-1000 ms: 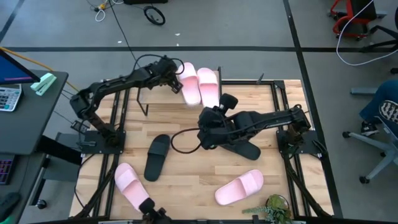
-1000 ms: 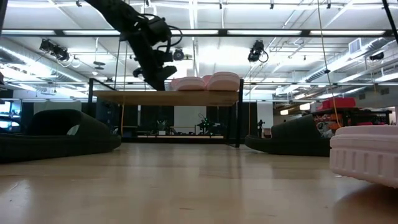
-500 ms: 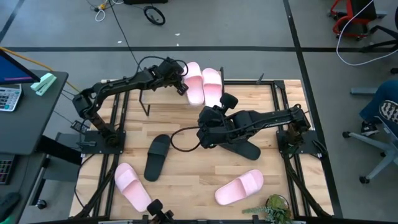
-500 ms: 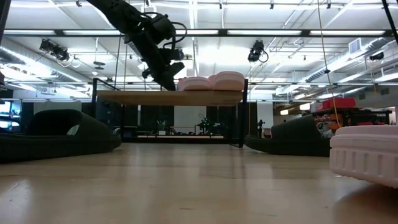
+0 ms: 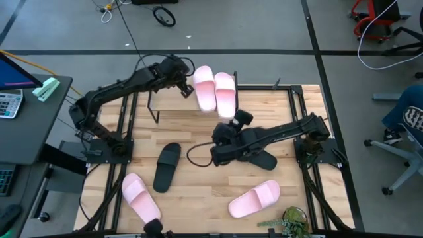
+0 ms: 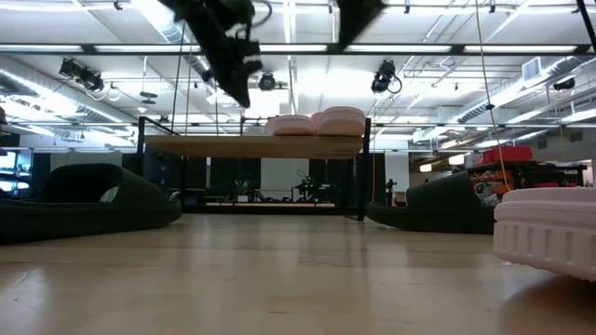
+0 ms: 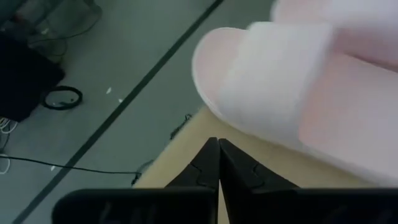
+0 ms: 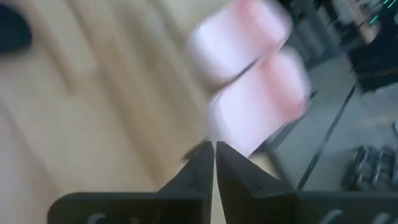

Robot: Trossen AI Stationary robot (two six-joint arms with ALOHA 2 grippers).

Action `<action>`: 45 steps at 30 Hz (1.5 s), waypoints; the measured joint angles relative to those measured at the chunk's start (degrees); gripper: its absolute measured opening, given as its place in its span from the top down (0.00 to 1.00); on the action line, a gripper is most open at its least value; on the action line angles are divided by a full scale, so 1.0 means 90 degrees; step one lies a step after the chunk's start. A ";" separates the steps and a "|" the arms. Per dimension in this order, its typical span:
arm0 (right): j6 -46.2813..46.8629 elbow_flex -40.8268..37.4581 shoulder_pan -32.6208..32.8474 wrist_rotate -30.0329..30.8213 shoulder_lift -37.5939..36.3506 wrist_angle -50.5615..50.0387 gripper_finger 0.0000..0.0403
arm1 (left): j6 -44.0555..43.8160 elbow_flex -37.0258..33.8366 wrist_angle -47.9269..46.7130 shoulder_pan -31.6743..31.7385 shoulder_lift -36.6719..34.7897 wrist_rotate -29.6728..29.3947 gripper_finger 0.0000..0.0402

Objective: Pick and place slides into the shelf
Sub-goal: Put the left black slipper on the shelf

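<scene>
- High view: two pale pink slides [image 5: 215,91] are lying side by side on the shelf [image 5: 261,92] at the tabletop's far edge, so part of the job looks done. Four are waiting on the tabletop [image 5: 198,172]: a black slide [image 5: 166,166] left of centre, a second black slide [image 5: 261,157] partly under the right arm, a pink slide [image 5: 139,196] near the front-left corner and a pink slide [image 5: 254,199] near the front edge on the right. The left pincer [image 5: 186,88] is hanging just beside the shelved pair, on their left, holding nothing. The right pincer [image 5: 239,119] is hovering over the tabletop's middle, near the shelf's front edge.
- Low view: the shelf's wooden board [image 6: 251,144] is carrying the pink pair on its right half; the left half is bare, leaving room for more. The left pincer [image 6: 240,88] is hanging above that bare stretch, clear of the board. The two black slides are sitting low at either side.
- Left wrist view: the left pincer's [image 7: 217,163] fingers are pressed together, empty, with the nearer pink slide [image 7: 292,93] and the board's edge just ahead.
- Right wrist view: the right pincer's [image 8: 214,163] fingers are pressed together, gripping nothing; the pink pair [image 8: 249,93] is lying beyond them.
</scene>
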 joint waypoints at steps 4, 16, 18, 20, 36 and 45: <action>0.0962 -0.0869 0.0189 -0.0698 0.0004 0.0286 0.94 | -0.0164 0.0654 -0.1474 -0.0324 -0.0291 0.0011 0.95; 0.1609 -0.1730 0.1372 -0.3137 0.0004 0.2195 0.94 | -0.1374 0.1066 -0.3792 -0.2070 -0.0417 0.0013 0.96; 0.1921 -0.1728 0.1460 -0.3015 0.0004 0.2387 0.94 | -0.1376 0.1066 -0.3730 -0.2405 -0.0386 0.0004 0.94; 0.2042 -0.1728 0.1507 -0.2746 0.0004 0.2522 0.94 | -0.1376 0.1066 -0.3640 -0.2700 -0.0358 0.0014 0.94; 0.1942 -0.1728 0.1056 -0.1274 0.0002 0.2689 0.93 | -0.1503 0.1064 -0.3054 -0.3782 -0.0361 -0.0017 0.95; 0.1795 -0.2214 0.1432 -0.1575 0.0002 0.2651 0.93 | -0.2046 0.1028 -0.3746 -0.4435 -0.0361 -0.0021 0.98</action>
